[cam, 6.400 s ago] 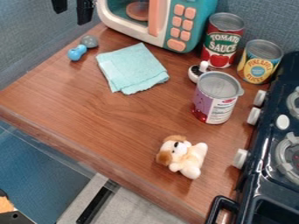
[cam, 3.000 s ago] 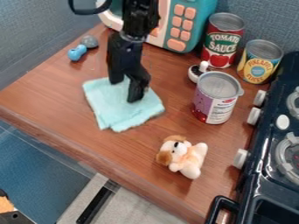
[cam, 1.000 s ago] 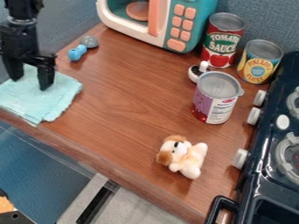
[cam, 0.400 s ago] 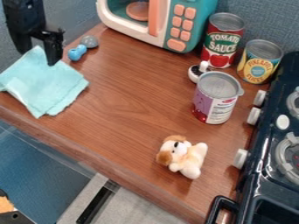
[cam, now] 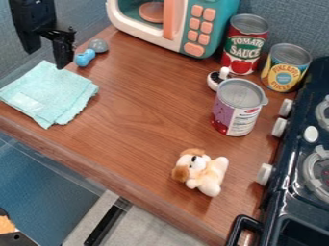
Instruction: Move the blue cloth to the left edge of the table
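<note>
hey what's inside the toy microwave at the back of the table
A round, orange-brown disc shows inside the toy microwave. Its upright salmon handle covers what lies directly behind it, so I can't tell what's there.

And here's the blue cloth (cam: 50, 96), a pale, greenish blue square folded into layers, lying nearly flat with soft creases and a lighter patch towards its left side! It's right up at the left edge of the brown wood-grain table (cam: 145, 117), one corner pointing up the picture, another out left, and the doubled hems showing along its lower right side.
</note>
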### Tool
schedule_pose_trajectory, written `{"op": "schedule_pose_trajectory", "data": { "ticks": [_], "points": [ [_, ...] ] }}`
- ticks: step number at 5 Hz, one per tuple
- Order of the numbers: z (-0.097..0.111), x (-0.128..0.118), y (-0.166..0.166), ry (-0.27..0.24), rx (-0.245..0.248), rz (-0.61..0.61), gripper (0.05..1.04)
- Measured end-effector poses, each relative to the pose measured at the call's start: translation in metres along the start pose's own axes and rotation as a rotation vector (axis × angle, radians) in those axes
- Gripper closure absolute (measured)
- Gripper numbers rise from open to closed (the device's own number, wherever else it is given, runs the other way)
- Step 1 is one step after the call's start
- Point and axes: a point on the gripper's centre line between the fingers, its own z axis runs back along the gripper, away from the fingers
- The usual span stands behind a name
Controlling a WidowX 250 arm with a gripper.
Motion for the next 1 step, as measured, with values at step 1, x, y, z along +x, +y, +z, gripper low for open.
{"op": "schedule_pose_trajectory", "data": {
  "ticks": [1],
  "points": [
    [0.0, 0.0001, -0.0002, -0.001, -0.001, -0.001, 0.085]
  ]
}}
